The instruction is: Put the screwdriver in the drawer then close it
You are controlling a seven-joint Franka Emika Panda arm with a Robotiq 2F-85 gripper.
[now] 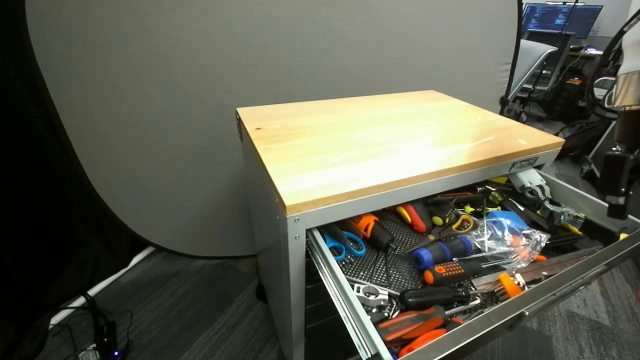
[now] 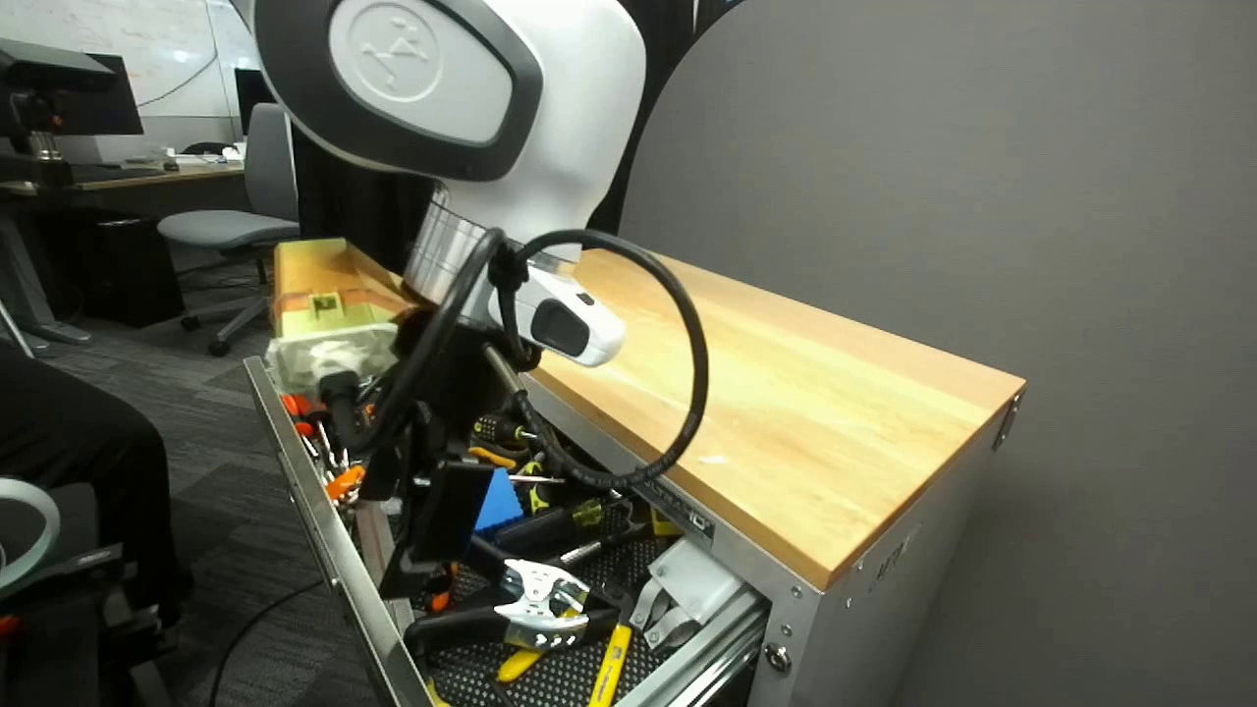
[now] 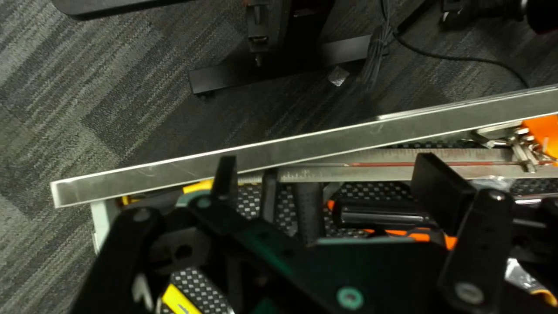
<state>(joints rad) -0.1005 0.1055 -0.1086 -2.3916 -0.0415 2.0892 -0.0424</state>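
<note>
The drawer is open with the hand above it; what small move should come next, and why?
Probably lift the hand over the front of the drawer: the fingers stand apart, holding nothing, above the tools, and shutting the drawer likely needs an outside push.

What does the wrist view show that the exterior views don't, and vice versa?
Only the wrist view: a shiny scrap on the floor beyond the drawer, and a teal-rimmed bolt on the claw.

Only the exterior views, both of them: the wooden top and grey backdrop.

Shared by all: the open drawer with tools inside, the floor and the claw.
</note>
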